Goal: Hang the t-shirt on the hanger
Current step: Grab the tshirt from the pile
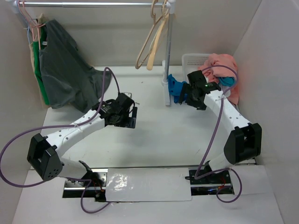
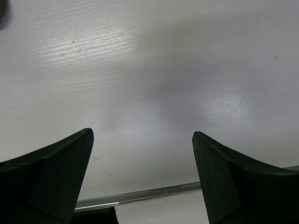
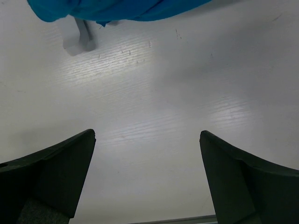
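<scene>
The royal-blue t-shirt (image 1: 174,87) lies bunched on the table by the foot of the rack pole; its edge shows at the top of the right wrist view (image 3: 117,8). The brownish-tan hanger (image 1: 143,46) hangs from the rail at the top middle, beside a paler cream hanger (image 1: 157,43). My right gripper (image 1: 183,93) is open and empty, just right of the t-shirt; in its wrist view (image 3: 147,140) only bare table lies between the jaws. My left gripper (image 1: 131,117) is open and empty over the table's middle left (image 2: 142,135).
A dark grey shirt (image 1: 65,70) hangs at the rail's left end. The upright rack pole (image 1: 168,56) stands next to the t-shirt, its foot showing in the right wrist view (image 3: 77,41). A white basket (image 1: 194,59) holds a salmon-pink cloth (image 1: 223,67) at the back right.
</scene>
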### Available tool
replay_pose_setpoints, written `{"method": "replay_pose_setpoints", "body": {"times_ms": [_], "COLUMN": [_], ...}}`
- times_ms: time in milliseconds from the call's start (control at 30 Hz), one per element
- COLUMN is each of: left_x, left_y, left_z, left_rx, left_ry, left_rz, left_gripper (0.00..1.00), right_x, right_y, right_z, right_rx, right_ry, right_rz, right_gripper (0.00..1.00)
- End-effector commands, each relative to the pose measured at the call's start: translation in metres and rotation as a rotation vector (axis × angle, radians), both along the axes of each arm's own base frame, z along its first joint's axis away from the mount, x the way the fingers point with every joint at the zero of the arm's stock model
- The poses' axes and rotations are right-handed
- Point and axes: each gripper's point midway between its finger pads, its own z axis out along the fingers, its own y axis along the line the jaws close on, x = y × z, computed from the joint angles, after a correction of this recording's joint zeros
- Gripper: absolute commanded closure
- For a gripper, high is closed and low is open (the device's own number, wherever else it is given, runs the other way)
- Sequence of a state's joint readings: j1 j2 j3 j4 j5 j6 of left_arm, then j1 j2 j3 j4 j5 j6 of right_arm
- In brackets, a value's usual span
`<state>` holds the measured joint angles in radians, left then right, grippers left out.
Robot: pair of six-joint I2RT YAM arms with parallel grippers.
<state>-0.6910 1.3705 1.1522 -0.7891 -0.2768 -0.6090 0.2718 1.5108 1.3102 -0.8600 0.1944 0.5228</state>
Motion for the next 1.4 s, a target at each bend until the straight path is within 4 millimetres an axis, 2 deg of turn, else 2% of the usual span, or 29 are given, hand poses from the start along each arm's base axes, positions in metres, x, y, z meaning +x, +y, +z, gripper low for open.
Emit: {"method": "replay_pose_setpoints", "body": {"times_ms": [0,167,233,300,333,400,433,500,533,567,600,633,667,733,767,867,933,1000,1033,1067,1133,1167,1233,1267,1333,1367], "left_x": [0.008,0.01,0.009,0.01,0.01,0.01,0.01,0.008,0.008,0.009,0.009,0.01,0.01,0.013,0.013,0.012,0.012,0.015,0.016,0.016,0.02,0.02,0.022,0.022,0.026,0.029], "left_y": [-0.006,-0.004,-0.003,-0.006,-0.006,-0.006,-0.006,-0.003,-0.002,0.002,0.002,0.005,0.005,0.01,0.01,0.011,0.013,0.017,0.015,0.015,0.013,0.013,0.013,0.013,0.014,0.015], "left_z": [0.008,0.005,-0.004,-0.001,-0.001,-0.001,-0.001,0.001,0.004,0.001,0.001,0.001,0.001,0.001,0.001,0.001,0.001,0.006,0.01,0.01,0.016,0.016,0.019,0.019,0.024,0.027], "left_rx": [-0.015,-0.004,0.019,0.002,0.002,0.002,0.002,0.009,0.003,0.008,0.008,0.013,0.013,0.024,0.024,0.034,0.041,0.042,0.035,0.035,0.024,0.024,0.01,0.015,0.003,-0.002], "left_ry": [-0.022,-0.016,0.013,0.012,0.012,0.012,0.012,0.008,-0.001,0.007,0.007,0.006,0.006,0.0,0.0,0.006,0.002,-0.01,-0.019,-0.019,-0.033,-0.034,-0.036,-0.037,-0.046,-0.054], "left_rz": [-0.013,-0.012,-0.012,-0.009,-0.008,-0.008,-0.008,-0.004,-0.004,0.008,0.008,0.011,0.011,0.018,0.018,0.01,0.015,0.028,0.029,0.029,0.029,0.029,0.033,0.025,0.044,0.053], "left_gripper": [0.0,0.0,0.0,0.0,0.0,0.0,0.0,0.0,0.0,0.0,0.0,0.0,0.0,0.0,0.0,0.0,0.0,0.0,0.0,0.0,0.0,0.0,0.0,0.0,0.0,0.0], "right_x": [0.011,0.013,0.017,0.028,0.031,0.043,0.053,0.068,0.081,0.098,0.099,0.108,0.117,0.129,0.135,0.144,0.15,0.152,0.156,0.156,0.155,0.156,0.15,0.143,0.125,0.113], "right_y": [-0.001,-0.002,-0.002,0.0,-0.007,-0.011,-0.018,-0.019,-0.019,-0.02,-0.026,-0.024,-0.026,-0.028,-0.031,-0.03,-0.033,-0.038,-0.039,-0.041,-0.043,-0.048,-0.047,-0.046,-0.043,-0.04], "right_z": [0.036,0.042,0.049,0.061,0.067,0.067,0.08,0.075,0.085,0.07,0.07,0.073,0.057,0.052,0.036,0.03,0.038,0.059,0.08,0.098,0.151,0.196,0.248,0.294,0.341,0.373], "right_rx": [0.03,0.023,0.019,0.009,0.0,-0.019,-0.021,-0.017,-0.017,-0.015,-0.023,-0.014,-0.012,-0.005,-0.009,-0.01,0.004,-0.001,-0.004,-0.006,0.003,0.007,0.011,0.02,0.039,0.06], "right_ry": [-0.144,-0.151,-0.174,-0.216,-0.232,-0.237,-0.268,-0.251,-0.289,-0.266,-0.265,-0.274,-0.237,-0.23,-0.198,-0.19,-0.215,-0.268,-0.322,-0.364,-0.484,-0.578,-0.685,-0.785,-0.892,-0.973], "right_rz": [-0.004,0.025,0.039,0.065,0.045,0.037,0.022,0.024,0.043,0.037,0.031,0.036,0.03,0.027,0.018,0.018,-0.007,-0.043,-0.052,-0.06,-0.071,-0.075,-0.051,-0.028,-0.004,0.014], "right_gripper": [0.0,0.0,0.0,0.0,0.0,0.0,0.01,0.03,0.03,0.03,0.03,0.04,0.04,0.08,0.09,0.26,0.52,0.84,1.0,1.0,1.0,1.0,1.0,1.0,1.0,1.0]}}
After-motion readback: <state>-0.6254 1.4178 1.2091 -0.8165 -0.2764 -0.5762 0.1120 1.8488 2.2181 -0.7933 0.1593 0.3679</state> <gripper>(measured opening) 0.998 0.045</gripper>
